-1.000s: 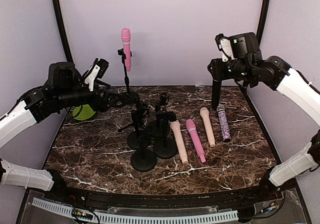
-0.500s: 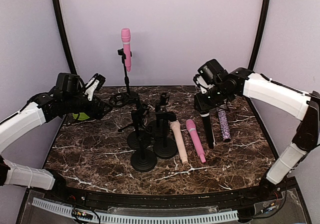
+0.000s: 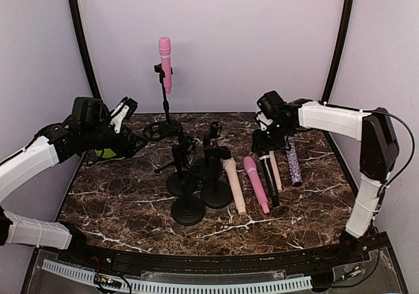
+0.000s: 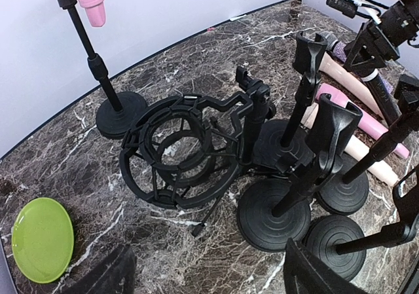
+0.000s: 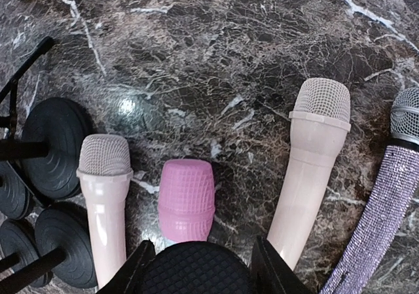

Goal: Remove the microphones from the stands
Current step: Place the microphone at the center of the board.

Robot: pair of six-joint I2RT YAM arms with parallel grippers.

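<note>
Main worry from here: letting go of the black microphone [image 5: 196, 268] too early or crooked. Looks squeezed into a tight gap, with the pink microphone [image 5: 186, 199] at 9 o'clock and the beige microphone [image 5: 313, 156] at 3 o'clock, so easy to roll on release, bump a neighbour and shove the whole row, maybe as far as the glittery microphone [image 5: 386, 209]. Hard to tell from the top view whether fully down on the surface [image 3: 118, 192] or propped at a slant on the tail; if slanted, expect a clatter and a bounce. Also worth minding on the way out: better to lift the right hand [image 3: 264, 143] straight up than to drag toward 9 o'clock into the short stands [image 3: 188, 210]. As for position: right hand narrow, clamped on the mesh head, body trailing off toward 6 o'clock, all of it around 3 o'clock of the surface's middle. Left hand [image 3: 129, 125] spread wide, holding nothing, hovering at 9 o'clock near the ring mount [image 4: 180, 150] and the green plate [image 4: 42, 239]. One more, the upright microphone [image 3: 165, 58], up on the tall stand [image 3: 163, 101] at 12 o'clock, well apart from both hands.
</note>
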